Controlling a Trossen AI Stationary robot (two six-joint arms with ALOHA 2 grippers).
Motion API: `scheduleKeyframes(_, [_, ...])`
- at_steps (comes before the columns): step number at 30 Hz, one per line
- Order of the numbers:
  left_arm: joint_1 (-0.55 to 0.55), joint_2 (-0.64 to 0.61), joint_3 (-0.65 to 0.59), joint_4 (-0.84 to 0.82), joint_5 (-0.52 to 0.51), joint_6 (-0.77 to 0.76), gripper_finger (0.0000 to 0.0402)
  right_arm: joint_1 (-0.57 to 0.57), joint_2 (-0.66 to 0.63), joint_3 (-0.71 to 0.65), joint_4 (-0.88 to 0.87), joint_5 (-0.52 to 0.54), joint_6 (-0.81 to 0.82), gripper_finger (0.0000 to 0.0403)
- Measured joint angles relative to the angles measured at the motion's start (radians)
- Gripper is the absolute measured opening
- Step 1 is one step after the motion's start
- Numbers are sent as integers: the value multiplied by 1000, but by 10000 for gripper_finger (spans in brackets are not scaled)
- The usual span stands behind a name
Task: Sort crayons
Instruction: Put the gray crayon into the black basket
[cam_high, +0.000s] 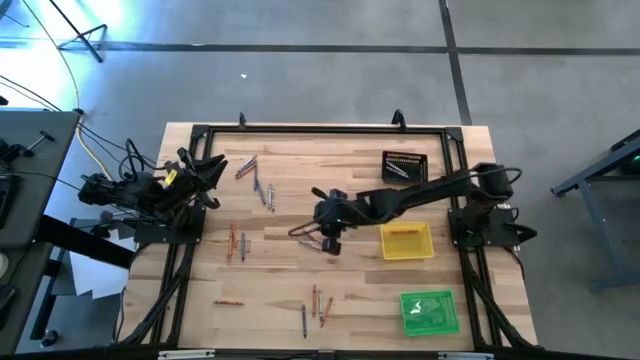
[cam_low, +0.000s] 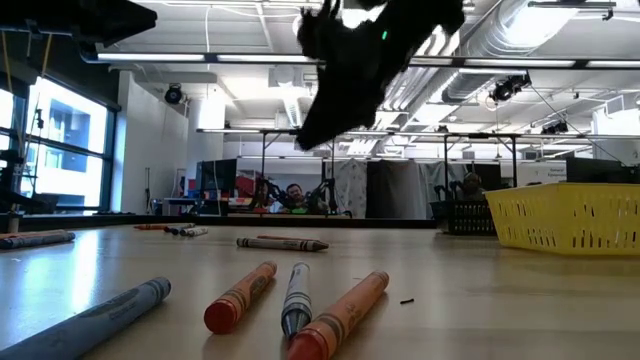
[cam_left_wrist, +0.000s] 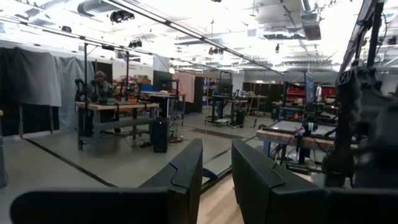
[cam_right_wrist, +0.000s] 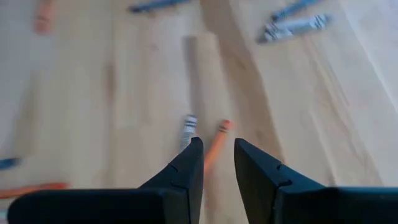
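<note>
Right gripper (cam_right_wrist: 216, 163): positioned above the table centre in the high view, fingers set to a narrow gap, nothing between them. Directly past the fingertips lie an orange crayon (cam_right_wrist: 216, 144) and a grey crayon (cam_right_wrist: 187, 131), side by side on the wooden table (cam_right_wrist: 112, 93).

Crayons: thin paper-wrapped sticks in orange-red, grey and dark tones, scattered across the upper left, centre left and lower centre of the high view.

Trays, at the right in the high view: black tray (cam_high: 404, 166) uppermost, yellow tray (cam_high: 406, 241) at mid-height, green tray (cam_high: 430, 311) lowest.

Left gripper (cam_left_wrist: 216, 163): at the table's left edge, fingers narrowly apart, empty.
</note>
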Motion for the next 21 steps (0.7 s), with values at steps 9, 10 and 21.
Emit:
scheduleKeyframes(9, [0, 0, 0, -3, 0, 20, 74, -46, 152, -1, 75, -65, 82, 83])
scheduleKeyframes(10, [0, 0, 0, -5, 0, 20, 74, -45, 161, -1, 92, -76, 88, 83])
scheduleKeyframes(21, [0, 0, 0, 9, 0, 47, 74, -20, 173, -1, 123, -183, 153, 83])
